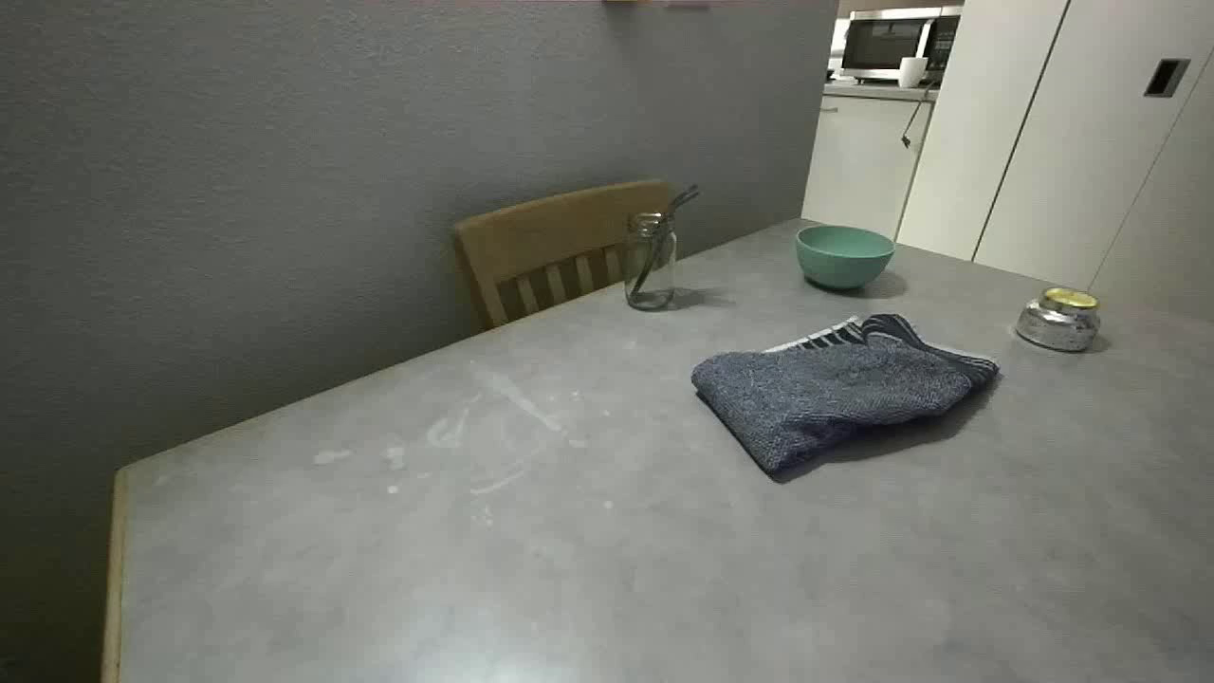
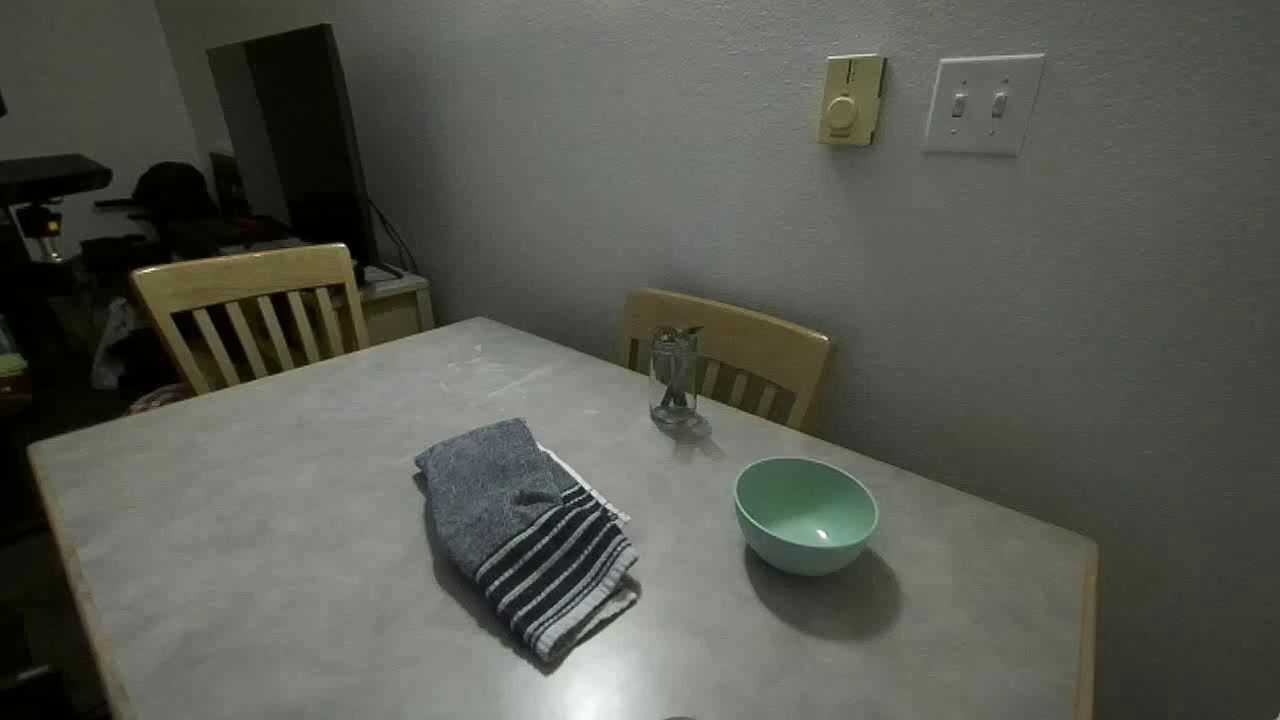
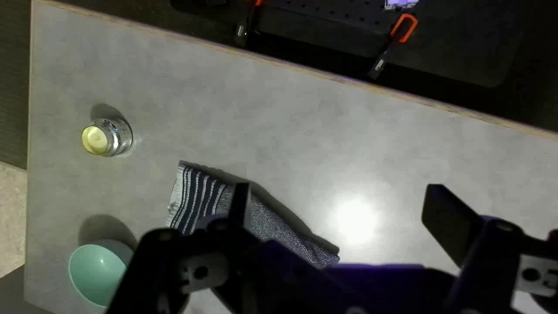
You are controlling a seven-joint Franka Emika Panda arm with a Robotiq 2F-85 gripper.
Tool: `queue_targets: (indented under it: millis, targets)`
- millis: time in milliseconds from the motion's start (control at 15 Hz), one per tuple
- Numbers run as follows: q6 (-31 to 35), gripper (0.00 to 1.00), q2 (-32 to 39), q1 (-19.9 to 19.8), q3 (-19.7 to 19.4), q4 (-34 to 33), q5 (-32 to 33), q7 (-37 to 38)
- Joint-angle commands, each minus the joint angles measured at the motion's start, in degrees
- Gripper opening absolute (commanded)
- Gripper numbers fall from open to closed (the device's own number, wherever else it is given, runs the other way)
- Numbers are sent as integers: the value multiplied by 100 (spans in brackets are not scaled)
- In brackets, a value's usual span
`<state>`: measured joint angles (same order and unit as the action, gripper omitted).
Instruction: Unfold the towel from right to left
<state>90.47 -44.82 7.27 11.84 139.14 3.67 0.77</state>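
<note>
Towel (image 1: 844, 389), dark blue-grey with white stripes, folded, lying on the grey table (image 1: 379, 569) near, but not touching, the teal bowl (image 1: 844, 261). Clear glass jar (image 1: 665, 277) holding slender utensils (image 1: 684, 197), left of the bowl in both exterior views; yellow-topped silvery jar (image 1: 1057, 325), right of it in an exterior view. Gripper (image 3: 339, 192): fingers (image 3: 451, 222) spread wide, holding nothing.

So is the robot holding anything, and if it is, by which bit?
Nothing is held: the fingers stand wide apart, and the towel just lies on the table.
</note>
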Motion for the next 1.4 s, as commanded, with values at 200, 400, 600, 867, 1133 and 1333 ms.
queue_targets:
  millis: [200, 400, 600, 867, 1133, 1333]
  targets:
    - [-17, 100, 20, 91, -61, -15, 42, 52]
    - [-17, 100, 20, 91, -61, -15, 42, 52]
    - [-16, 100, 21, 91, -61, -15, 42, 52]
    - [328, 100, 173, 58, -512, 275, -80, -308]
    - [771, 100, 472, -146, -1345, 714, -136, -899]
    - [651, 100, 466, -205, -1458, 745, -66, -1044]
